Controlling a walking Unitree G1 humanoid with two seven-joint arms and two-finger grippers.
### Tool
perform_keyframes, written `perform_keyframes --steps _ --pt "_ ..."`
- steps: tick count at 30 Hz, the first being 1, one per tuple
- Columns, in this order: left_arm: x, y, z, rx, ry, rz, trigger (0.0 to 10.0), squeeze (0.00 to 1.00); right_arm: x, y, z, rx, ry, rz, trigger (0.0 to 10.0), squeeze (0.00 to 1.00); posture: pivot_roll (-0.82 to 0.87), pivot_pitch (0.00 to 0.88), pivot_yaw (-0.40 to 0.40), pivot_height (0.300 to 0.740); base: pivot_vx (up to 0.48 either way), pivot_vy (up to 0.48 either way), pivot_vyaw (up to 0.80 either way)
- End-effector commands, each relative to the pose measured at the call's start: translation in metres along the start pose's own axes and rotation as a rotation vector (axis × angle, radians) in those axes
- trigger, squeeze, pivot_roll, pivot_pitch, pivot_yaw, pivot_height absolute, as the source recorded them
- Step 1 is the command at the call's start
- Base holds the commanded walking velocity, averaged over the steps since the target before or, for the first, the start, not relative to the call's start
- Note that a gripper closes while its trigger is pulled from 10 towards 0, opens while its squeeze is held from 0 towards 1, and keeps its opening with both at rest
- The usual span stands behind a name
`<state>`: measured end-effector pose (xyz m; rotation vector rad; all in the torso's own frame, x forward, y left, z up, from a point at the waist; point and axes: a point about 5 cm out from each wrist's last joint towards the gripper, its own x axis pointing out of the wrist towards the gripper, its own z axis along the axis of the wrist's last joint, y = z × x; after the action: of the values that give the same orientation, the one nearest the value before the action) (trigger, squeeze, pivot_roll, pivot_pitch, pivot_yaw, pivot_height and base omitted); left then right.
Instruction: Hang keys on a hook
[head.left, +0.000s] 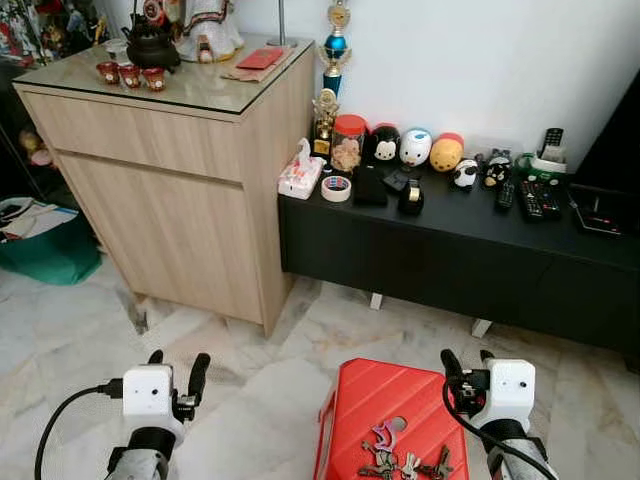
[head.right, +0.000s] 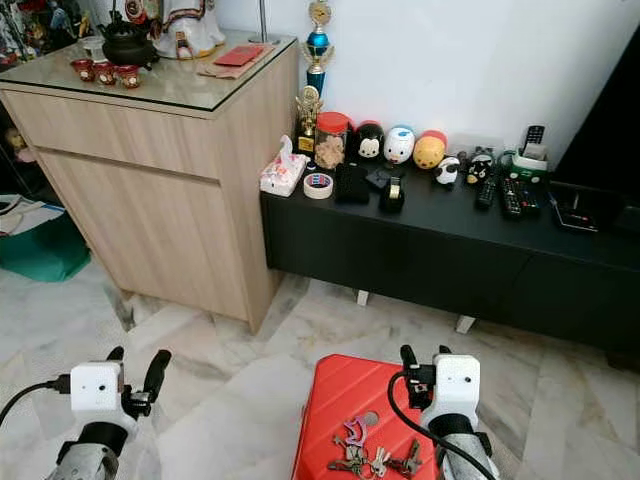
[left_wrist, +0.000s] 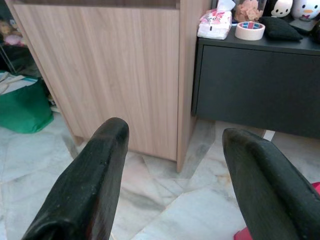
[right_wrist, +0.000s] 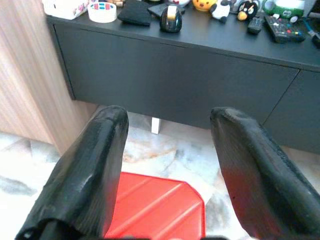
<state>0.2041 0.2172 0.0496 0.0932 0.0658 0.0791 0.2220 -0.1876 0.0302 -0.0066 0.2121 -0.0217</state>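
From the head camera, a bunch of keys (head.left: 400, 462) is lying flat on a red stool (head.left: 365, 400) on the marble floor, spreading sideways with its pink loop pointing away from the robot, while the left gripper (head.left: 177, 366) and right gripper (head.left: 468, 362) are hovering low, both released and holding nothing. The left wrist camera is looking between spread fingers (left_wrist: 85, 190) toward a wooden cabinet (left_wrist: 115, 65). The right wrist camera is looking between parted fingers (right_wrist: 85, 180) at the stool's far edge and a black console (right_wrist: 190, 75).

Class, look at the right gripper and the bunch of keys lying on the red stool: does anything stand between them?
Nothing visible does. The keys lie bare on top of the red stool, and the right gripper hangs open just beside and above them, with open air between. No hook can be made out in these views.
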Motion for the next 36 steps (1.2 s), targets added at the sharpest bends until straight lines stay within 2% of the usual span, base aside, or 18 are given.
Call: perform_keyframes --steps 1,6,29,32,36 --pt "0.001 -0.001 0.003 0.009 -0.004 -0.008 10.0 0.00 0.002 -0.002 0.002 -0.007 0.004 -0.012 10.0 0.00 0.09 0.000 -0.066 0.691 0.000 0.000 0.00" --pt "0.001 -0.002 0.003 0.008 -0.001 -0.007 10.0 0.00 0.002 -0.002 0.002 -0.005 0.006 -0.012 10.0 0.00 0.09 0.000 -0.069 0.666 0.000 0.000 0.00" --pt "-0.003 0.000 0.003 0.019 0.011 0.012 10.0 0.00 0.002 -0.014 -0.005 -0.003 0.062 -0.031 10.0 0.00 0.11 0.000 -0.076 0.666 0.000 0.000 0.00" --pt "-0.002 0.000 0.003 0.017 0.012 0.014 10.0 0.00 0.002 -0.013 -0.003 0.002 0.047 -0.018 10.0 0.00 0.10 0.000 -0.075 0.648 0.000 0.000 0.00" --pt "-0.002 0.000 0.003 0.017 0.014 0.016 10.0 0.00 0.002 -0.014 -0.002 0.003 0.040 -0.016 10.0 0.00 0.10 0.000 -0.077 0.648 0.000 0.000 0.00"
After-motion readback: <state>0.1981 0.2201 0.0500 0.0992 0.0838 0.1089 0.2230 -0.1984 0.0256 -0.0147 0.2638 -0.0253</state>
